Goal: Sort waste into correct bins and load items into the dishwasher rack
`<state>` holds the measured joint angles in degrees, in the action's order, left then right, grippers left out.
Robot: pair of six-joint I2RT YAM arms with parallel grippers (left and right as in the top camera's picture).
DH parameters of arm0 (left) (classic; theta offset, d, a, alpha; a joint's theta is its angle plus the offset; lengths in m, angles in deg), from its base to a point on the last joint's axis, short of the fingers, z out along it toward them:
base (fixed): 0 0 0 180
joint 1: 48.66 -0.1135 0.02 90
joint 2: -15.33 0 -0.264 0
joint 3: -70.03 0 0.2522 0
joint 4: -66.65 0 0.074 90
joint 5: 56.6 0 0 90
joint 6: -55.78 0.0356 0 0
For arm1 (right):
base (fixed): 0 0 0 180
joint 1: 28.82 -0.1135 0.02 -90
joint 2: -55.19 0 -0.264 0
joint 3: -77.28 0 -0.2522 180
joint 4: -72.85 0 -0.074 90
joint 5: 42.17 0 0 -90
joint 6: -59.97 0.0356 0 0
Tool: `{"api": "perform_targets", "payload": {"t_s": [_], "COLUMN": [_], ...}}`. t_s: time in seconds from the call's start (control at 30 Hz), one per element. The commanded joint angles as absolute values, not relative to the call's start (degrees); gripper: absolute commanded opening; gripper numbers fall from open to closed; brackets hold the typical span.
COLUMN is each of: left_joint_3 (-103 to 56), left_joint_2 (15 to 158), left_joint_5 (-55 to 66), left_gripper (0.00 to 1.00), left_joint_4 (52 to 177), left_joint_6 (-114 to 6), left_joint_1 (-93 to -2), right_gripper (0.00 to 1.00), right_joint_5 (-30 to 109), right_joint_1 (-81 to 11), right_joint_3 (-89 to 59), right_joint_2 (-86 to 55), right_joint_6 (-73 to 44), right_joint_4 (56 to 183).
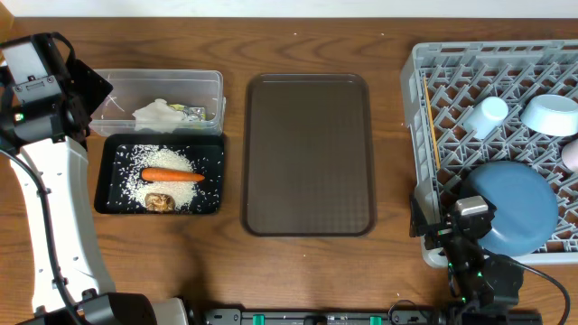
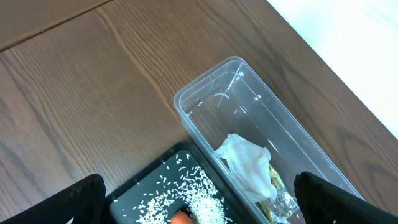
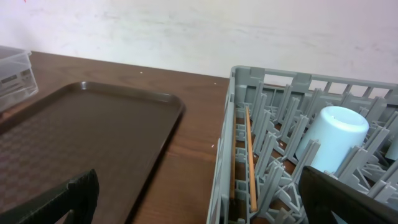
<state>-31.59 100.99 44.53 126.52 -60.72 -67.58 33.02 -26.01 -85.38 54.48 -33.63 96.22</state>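
The black tray (image 1: 112,176) holds loose white rice (image 1: 167,162), an orange carrot (image 1: 172,175) and a small brown lump (image 1: 161,201). Behind it the clear tub (image 1: 212,88) contains crumpled tissue (image 1: 158,114) and a wrapper (image 1: 197,114). The grey dishwasher rack (image 1: 417,117) at the right carries the dark-blue plate (image 1: 515,206), a white bowl (image 1: 551,114), a pale cup (image 1: 488,116) and chopsticks (image 1: 432,126). My left gripper (image 2: 199,214) hangs open above the tray and tub (image 2: 249,99), empty. My right gripper (image 3: 208,208) is open over the rack's left wall (image 3: 227,155), beside the chopsticks (image 3: 250,155), holding nothing.
A brown serving tray (image 1: 309,153) lies in the middle of the wooden table. The left arm's white body (image 1: 54,208) runs along the left edge. The right gripper (image 1: 470,262) sits at the rack's front left corner. A second cup (image 1: 571,153) shows at the right edge.
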Motion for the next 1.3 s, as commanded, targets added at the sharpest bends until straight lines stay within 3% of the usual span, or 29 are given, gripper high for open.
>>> {"api": "perform_targets", "payload": {"t_s": [0.0, 1.03, 1.27], "left_joint_3": [-31.85, -31.74, -27.43], "left_joint_2": [101.26, 100.95, 94.61], "left_joint_5": [45.47, 45.47, 45.82], "left_gripper": [0.98, 0.98, 0.98], "left_joint_4": [126.63, 126.65, 126.61], "left_joint_6": [-59.76, -59.76, -59.74], "left_joint_1": [-67.62, -67.6, -67.62], "right_gripper": [0.99, 0.99, 0.99], "right_joint_5": [32.76, 32.76, 32.76], "right_joint_1": [-25.79, -25.79, -25.79], "right_joint_3": [-85.91, -85.91, -85.91], "right_joint_2": [54.9, 54.9, 54.87], "right_joint_6": [-34.39, -34.39, -34.39], "right_joint_4": [96.26, 96.26, 96.26]}}
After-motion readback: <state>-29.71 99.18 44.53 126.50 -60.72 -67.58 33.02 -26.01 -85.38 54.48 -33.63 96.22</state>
